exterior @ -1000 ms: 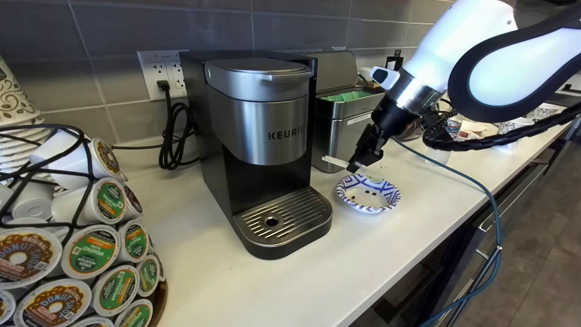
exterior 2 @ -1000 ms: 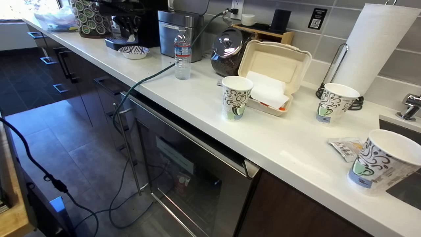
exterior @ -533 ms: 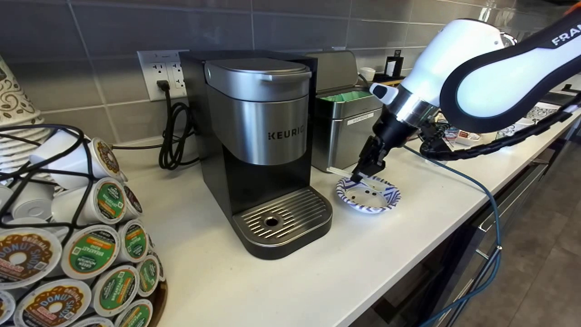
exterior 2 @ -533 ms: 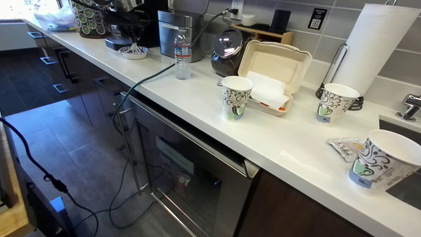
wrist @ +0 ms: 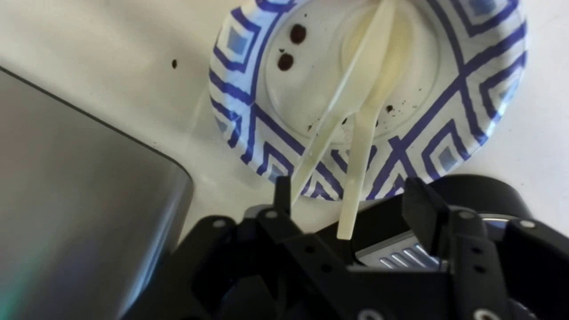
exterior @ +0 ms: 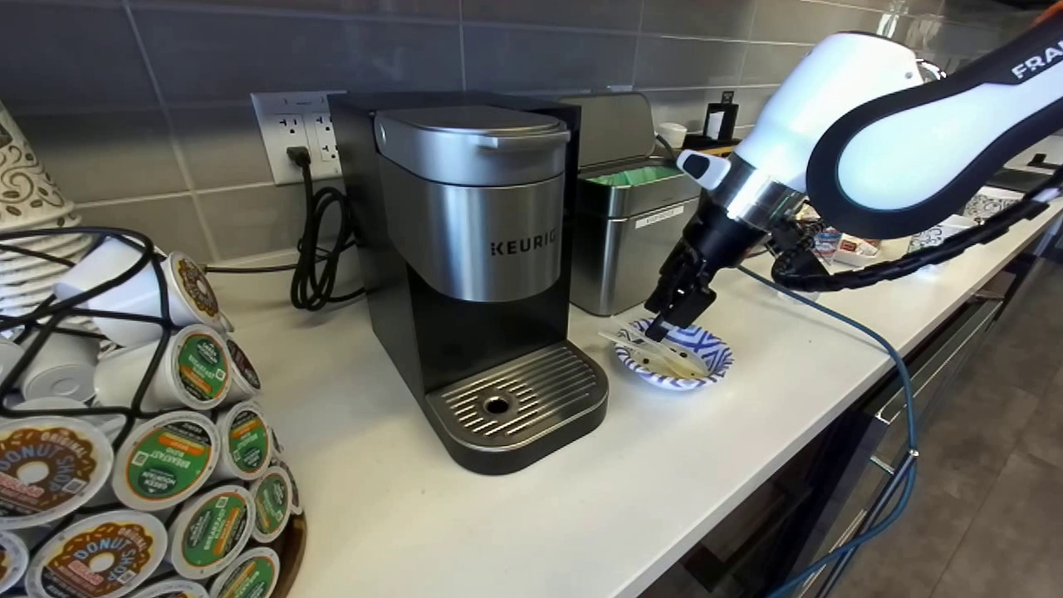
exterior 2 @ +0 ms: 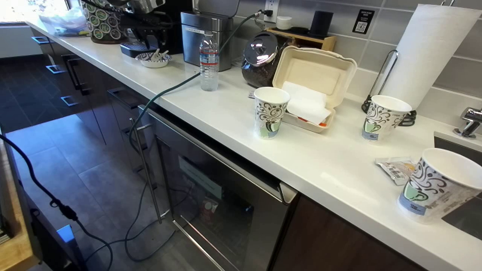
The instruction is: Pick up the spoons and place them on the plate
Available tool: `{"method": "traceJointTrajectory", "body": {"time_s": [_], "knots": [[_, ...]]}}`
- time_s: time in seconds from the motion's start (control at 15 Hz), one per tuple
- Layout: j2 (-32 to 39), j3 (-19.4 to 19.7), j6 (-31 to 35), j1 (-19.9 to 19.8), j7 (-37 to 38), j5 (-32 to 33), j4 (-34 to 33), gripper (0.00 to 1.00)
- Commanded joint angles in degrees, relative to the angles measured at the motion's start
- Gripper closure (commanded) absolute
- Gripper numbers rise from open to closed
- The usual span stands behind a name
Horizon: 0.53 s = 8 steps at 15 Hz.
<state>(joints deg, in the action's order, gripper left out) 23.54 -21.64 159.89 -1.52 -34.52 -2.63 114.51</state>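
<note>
1. Your black two-finger gripper (wrist: 349, 195) stands wide over the edge of a shallow, round, blue-and-white patterned plate (wrist: 489, 89), holding nothing; two handles lie between its fingers, and you cannot tell whether a finger touches one.
2. A slim, cream-white, plastic-looking spoon (wrist: 346, 98) rests partly across a yellower, round-headed spoon (wrist: 364, 129); both heads lie inside the plate, both handles overhang its rim.
3. Expect them light, fairly stiff with some spring, and smooth enough to pivot if you squeeze off-centre. If you must regrip, take one at mid-handle, near the rim.
4. The plate is probably paper; a nudge could slide it on the smooth white desk (exterior: 515, 523) towards the black-and-silver coffee maker (exterior: 473, 241) just beside it.
5. The cream-white spoon shows a long straight edge and runs out of the wrist view, so it may be knife-shaped; the yellower spoon's head is partly covered. Dark specks (wrist: 285, 62) dot the plate's floor beside them.
</note>
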Motion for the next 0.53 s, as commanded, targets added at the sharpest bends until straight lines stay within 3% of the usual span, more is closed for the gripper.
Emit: {"method": "traceJointTrajectory", "body": {"time_s": [0.0, 0.47], "knots": [[-8.17, 2.2, -4.2, 0.68, -0.12, 2.67, 5.64, 0.02], [-24.86, 8.19, -4.79, 2.06, 2.44, 2.21, 19.53, 0.0]]}}
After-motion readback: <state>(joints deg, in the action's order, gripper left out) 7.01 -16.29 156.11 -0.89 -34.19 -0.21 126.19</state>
